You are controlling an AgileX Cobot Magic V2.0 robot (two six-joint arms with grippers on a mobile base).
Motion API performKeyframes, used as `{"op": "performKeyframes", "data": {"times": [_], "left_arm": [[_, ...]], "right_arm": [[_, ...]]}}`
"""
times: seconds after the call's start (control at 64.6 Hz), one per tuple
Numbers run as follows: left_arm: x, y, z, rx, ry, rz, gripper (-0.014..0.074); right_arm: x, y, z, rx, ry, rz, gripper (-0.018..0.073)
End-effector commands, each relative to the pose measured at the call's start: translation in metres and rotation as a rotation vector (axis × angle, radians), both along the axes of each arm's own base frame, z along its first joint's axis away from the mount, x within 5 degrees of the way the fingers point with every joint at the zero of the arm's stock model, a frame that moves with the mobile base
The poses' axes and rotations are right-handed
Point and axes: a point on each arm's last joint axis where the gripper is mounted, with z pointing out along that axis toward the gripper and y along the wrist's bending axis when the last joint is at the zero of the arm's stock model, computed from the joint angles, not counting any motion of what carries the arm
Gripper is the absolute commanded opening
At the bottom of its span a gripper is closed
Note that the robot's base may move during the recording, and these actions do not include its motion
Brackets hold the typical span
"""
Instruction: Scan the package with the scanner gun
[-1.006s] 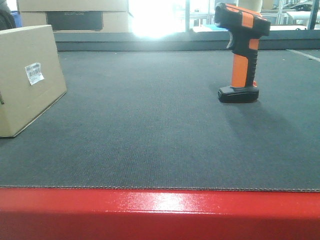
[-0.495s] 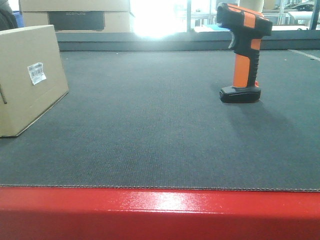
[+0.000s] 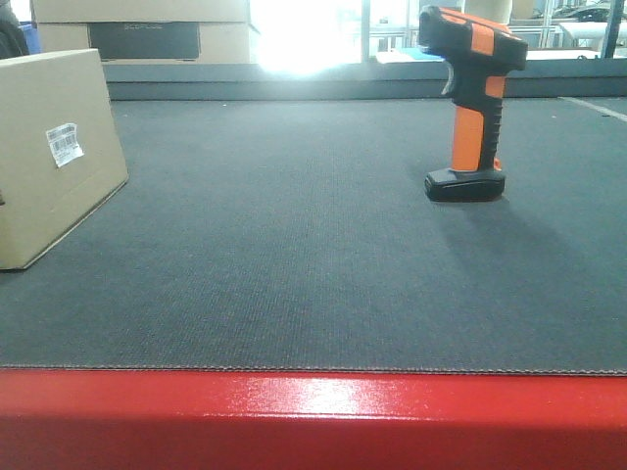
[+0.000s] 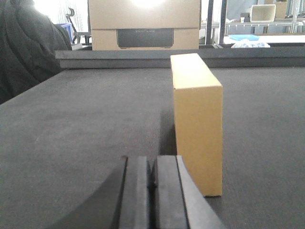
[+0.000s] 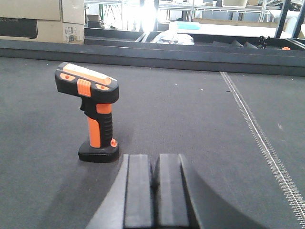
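A brown cardboard package (image 3: 54, 152) with a white barcode label (image 3: 65, 143) stands on the dark mat at the far left. In the left wrist view it (image 4: 196, 119) stands on edge just ahead and right of my left gripper (image 4: 152, 164), which is shut and empty. An orange and black scanner gun (image 3: 470, 103) stands upright on its base at the right rear. In the right wrist view it (image 5: 94, 112) is ahead and left of my right gripper (image 5: 156, 164), shut and empty.
The dark grey mat (image 3: 294, 255) has a red front edge (image 3: 313, 416). A raised ledge (image 3: 294, 80) runs along the back, with large cardboard boxes (image 4: 144, 24) behind it. A dark jacket (image 4: 24, 52) sits at the left. A zipper seam (image 5: 252, 129) runs at the right.
The front view shifts slightly sideways back and forth; package and scanner keep their places on the mat.
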Motion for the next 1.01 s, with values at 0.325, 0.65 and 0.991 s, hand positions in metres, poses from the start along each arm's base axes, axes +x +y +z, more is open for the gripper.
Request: {"op": "performKeyframes", "data": {"times": [0.325,0.65,0.991], "left_arm": [[-0.0007,-0.0001,0.0048,-0.001,-0.062,0.001,-0.0111],[-0.0007,-0.0001,0.0048,-0.001,-0.062,0.001,-0.0111],[-0.0007,-0.0001,0.0048,-0.001,-0.062,0.001,-0.0111]], "right_arm": [[-0.0003,-0.0006,0.0004,-0.008,-0.017,-0.007,-0.016],[-0.0003,-0.0006,0.0004,-0.008,-0.017,-0.007,-0.016],[-0.0032,0.0005,-0.0011,0.064,-0.073,-0.001,-0.016]]}}
